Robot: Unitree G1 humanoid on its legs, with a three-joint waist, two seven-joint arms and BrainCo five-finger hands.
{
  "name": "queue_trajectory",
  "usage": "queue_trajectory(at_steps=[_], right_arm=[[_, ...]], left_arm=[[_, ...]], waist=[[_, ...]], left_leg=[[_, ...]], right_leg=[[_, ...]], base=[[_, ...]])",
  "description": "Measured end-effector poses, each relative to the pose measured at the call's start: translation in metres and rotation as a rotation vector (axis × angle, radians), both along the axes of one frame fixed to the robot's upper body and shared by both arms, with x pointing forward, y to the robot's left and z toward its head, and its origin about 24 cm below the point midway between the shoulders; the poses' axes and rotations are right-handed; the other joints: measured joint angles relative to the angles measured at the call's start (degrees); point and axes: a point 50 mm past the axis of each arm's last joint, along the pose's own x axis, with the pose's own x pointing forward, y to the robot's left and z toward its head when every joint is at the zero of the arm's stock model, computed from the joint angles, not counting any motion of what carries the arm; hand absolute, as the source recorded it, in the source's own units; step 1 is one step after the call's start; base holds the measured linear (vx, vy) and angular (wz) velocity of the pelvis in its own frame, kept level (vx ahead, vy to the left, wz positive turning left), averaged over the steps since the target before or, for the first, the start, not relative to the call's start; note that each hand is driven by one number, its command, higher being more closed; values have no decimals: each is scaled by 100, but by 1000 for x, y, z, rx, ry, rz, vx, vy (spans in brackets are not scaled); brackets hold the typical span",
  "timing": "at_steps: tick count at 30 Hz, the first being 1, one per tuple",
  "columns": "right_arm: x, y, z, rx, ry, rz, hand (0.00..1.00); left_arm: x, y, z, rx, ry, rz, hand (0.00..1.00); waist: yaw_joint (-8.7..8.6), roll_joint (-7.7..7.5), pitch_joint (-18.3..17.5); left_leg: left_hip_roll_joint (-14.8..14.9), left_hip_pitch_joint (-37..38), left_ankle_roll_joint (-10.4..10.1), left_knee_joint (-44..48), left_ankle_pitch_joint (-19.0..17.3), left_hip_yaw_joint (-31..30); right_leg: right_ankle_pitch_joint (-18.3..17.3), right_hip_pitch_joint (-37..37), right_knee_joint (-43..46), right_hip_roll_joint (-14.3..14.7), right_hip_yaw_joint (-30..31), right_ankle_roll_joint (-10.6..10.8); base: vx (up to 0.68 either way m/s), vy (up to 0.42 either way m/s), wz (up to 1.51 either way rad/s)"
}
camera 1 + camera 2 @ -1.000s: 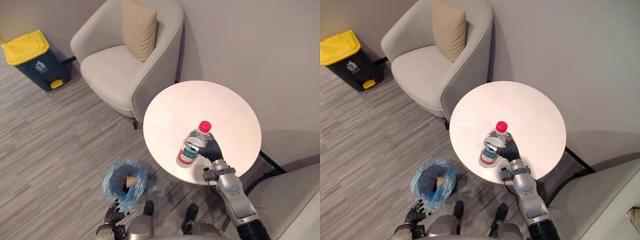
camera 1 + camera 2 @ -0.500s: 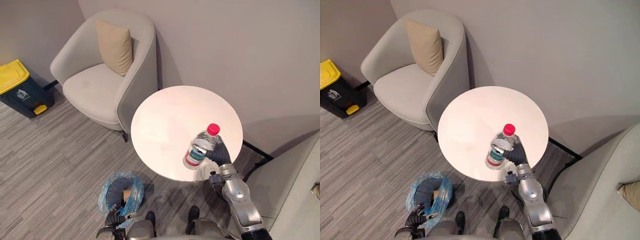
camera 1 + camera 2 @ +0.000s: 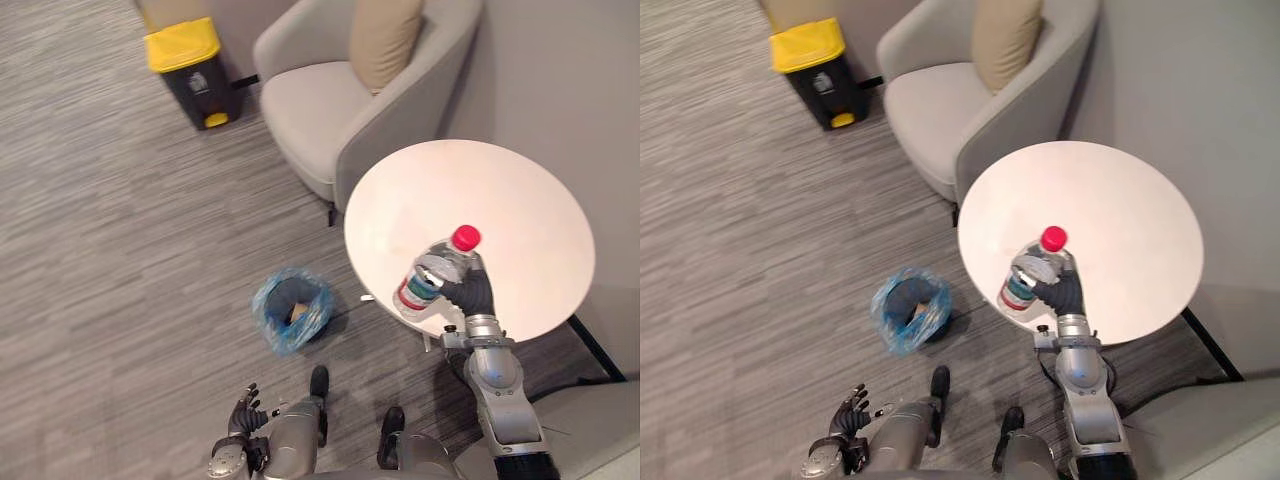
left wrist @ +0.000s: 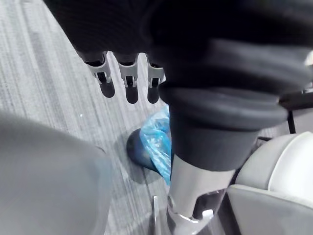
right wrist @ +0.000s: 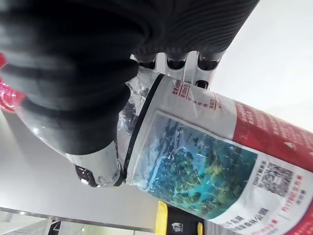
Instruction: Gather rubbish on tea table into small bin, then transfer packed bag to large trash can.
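Observation:
A clear plastic bottle (image 3: 432, 276) with a red cap and a red-and-green label (image 5: 205, 161) is tilted above the near edge of the round white tea table (image 3: 520, 200). My right hand (image 3: 473, 293) is shut on it, and its fingers (image 5: 186, 61) wrap the bottle's body. On the floor left of the table stands the small bin (image 3: 292, 311), lined with a blue bag (image 4: 157, 139) and holding a brownish piece of rubbish. My left hand (image 3: 848, 412) hangs low by my side, open, with nothing in it.
The large dark trash can (image 3: 190, 63) with a yellow lid stands far back on the left. A grey armchair (image 3: 330, 110) with a beige cushion (image 3: 385, 35) sits behind the table. A second grey seat (image 3: 590, 430) shows at the lower right. Striped grey carpet covers the floor.
The whole picture has swung, so the camera has moved. The bottle stays in my right hand over the table's near edge. The left hand still hangs low.

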Motion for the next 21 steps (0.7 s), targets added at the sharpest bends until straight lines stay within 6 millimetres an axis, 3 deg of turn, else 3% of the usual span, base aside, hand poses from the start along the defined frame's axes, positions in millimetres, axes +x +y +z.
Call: queue_trajectory(at_steps=[2, 4, 5, 8, 11, 16, 18, 21], right_arm=[[0, -5, 1, 1, -6, -29, 100], [-2, -12, 0, 4, -2, -59, 100], [-4, -15, -3, 17, 9, -87, 100], [-4, -14, -4, 25, 15, -88, 100], [-2, -12, -10, 36, 37, -87, 100], [-1, -13, -24, 46, 103, -95, 100], [-1, -14, -27, 46, 117, -98, 100], [-5, -16, -37, 47, 163, -109, 100]], left_arm=[[-2, -2, -1, -4, 6, -5, 0], [-7, -3, -3, -2, 26, -11, 0], [-6, -2, -3, 11, 28, -24, 0], [-9, -2, -4, 24, 44, -54, 0], [-12, 1, -6, 51, 63, -83, 0], [-14, 5, -8, 62, 80, -84, 0], [-14, 5, -8, 62, 80, -84, 0], [-13, 8, -7, 69, 74, -74, 0]], waist=[[-78, 14, -14], [-155, 191, -114], [-126, 144, -123], [-124, 111, -142], [-111, 114, -209], [-97, 100, -215], [-114, 95, -212], [-133, -47, -183]], left_leg=[[73, 468, -226, -32, -423, 238], [175, 1062, -413, -846, -707, 321], [62, 1294, -334, -1336, -587, 322], [-119, 1373, -199, -1406, -408, 191], [-225, 1407, -187, -1394, -401, 212], [-206, 1414, -169, -1388, -418, 245], [-190, 1330, -128, -1338, -562, 295], [-258, 1270, -36, -886, -918, 286]], right_leg=[[64, -6, -65, -136, -158, 28], [78, -15, -78, -119, -286, 171], [138, 15, -120, -166, -242, 270], [501, 313, -566, -153, -203, 500], [763, 523, -936, -167, -160, 524], [858, 536, -1053, -121, -66, 546], [661, 431, -870, -171, -19, 574], [-69, 57, 350, -516, 19, 681]], base=[[-192, 84, 83], [-104, 163, 55], [-52, 124, 33], [-10, 107, 36], [-4, 124, 7], [-15, 9, -10], [-56, 20, -9], [24, 36, 11]])
